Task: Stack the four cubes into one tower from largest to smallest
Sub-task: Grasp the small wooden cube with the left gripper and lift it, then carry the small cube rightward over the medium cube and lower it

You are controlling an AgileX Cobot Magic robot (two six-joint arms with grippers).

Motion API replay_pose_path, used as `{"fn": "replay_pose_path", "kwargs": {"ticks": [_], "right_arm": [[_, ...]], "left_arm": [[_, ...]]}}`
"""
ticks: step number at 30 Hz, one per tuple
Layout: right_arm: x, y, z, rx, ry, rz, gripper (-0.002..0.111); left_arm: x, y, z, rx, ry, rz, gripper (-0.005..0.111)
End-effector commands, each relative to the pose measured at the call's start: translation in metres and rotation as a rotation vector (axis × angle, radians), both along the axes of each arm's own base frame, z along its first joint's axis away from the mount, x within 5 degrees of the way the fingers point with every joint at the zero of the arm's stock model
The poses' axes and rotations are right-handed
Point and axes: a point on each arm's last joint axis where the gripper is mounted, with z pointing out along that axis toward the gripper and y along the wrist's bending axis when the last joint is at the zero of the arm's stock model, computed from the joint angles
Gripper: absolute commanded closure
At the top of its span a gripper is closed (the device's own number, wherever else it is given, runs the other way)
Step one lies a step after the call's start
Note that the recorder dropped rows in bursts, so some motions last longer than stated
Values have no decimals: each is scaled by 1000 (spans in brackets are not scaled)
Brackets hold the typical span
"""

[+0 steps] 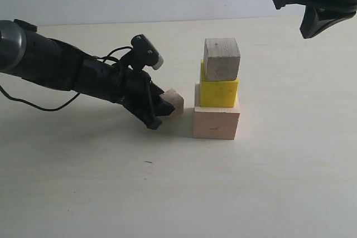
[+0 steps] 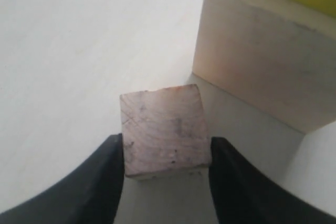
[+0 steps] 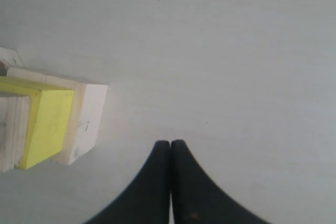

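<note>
Left tool [image 1: 159, 112] down low on the desk [image 1: 83, 182], jaws pinching the smallest tan cube [image 2: 164, 132] on two opposite faces. The cube sits just beside the large pale cube [image 1: 216, 122]; whether it is resting on the desk or a hair off it, I cannot tell. The tower [image 1: 217, 104] stands three high: pale base, yellow cube [image 1: 218, 92], then the mid tan cube [image 1: 222, 59], which looks slightly twisted on top. Right tool [image 3: 170, 148] hangs high and clear, fingers pressed together on nothing. That little block looks like light, stiff wood that won't crush, with smooth faces that could slip. I'd hold it square across flat sides, mid-height, leaving the bottom face free for landing.
</note>
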Motion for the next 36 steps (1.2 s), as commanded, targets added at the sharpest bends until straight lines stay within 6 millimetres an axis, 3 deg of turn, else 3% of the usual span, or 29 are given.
{"fn": "replay_pose_path", "kwargs": {"ticks": [1,7,14,16,20,25,29,36], "right_arm": [[-1,-3,3,-11,-10,-7,108],[-2,-8,4,-61,-22,0,108],[-4,-15,15,-127,-86,9,108],[-6,-17,20,-148,-113,12,108],[-5,-15,20,-121,-119,9,108],[-7,-11,20,-69,-107,2,108],[-8,-10,18,-54,-91,0,108],[-12,-11,-4,-64,-49,3,108]], "left_arm": [[2,-1,11,-17,-20,9,107],[-5,4,49,8,-58,-20,107],[-31,26,100,197,-45,-106,107],[-40,34,128,237,-78,-120,107],[-50,30,185,179,-45,-201,107],[-40,18,239,117,-90,-265,107],[-32,5,252,55,-61,-335,107],[-18,-15,248,-52,-18,-450,107]]}}
